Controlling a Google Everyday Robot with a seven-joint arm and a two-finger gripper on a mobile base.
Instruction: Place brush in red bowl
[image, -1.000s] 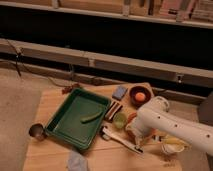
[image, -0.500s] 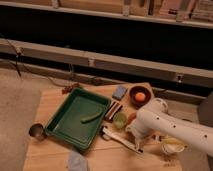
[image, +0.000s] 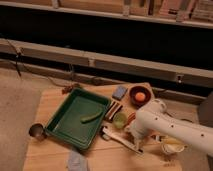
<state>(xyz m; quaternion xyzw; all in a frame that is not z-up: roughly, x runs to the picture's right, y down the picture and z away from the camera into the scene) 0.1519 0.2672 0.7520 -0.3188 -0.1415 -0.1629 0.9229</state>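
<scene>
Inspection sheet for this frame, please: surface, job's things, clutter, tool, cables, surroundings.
Surface: wooden table, crowded on its right half.
Job's things: brush flat on the table, not in the red bowl; the bowl, at the back, holds something orange.
Clutter: green tray with a green item; striped block; blue sponge; green cup; metal cup; grey cloth; yellow bowl.
Tool: tool low over the brush's right end.
Cables: a dark cable on the floor, left.
Surroundings: dark ledges behind.
</scene>
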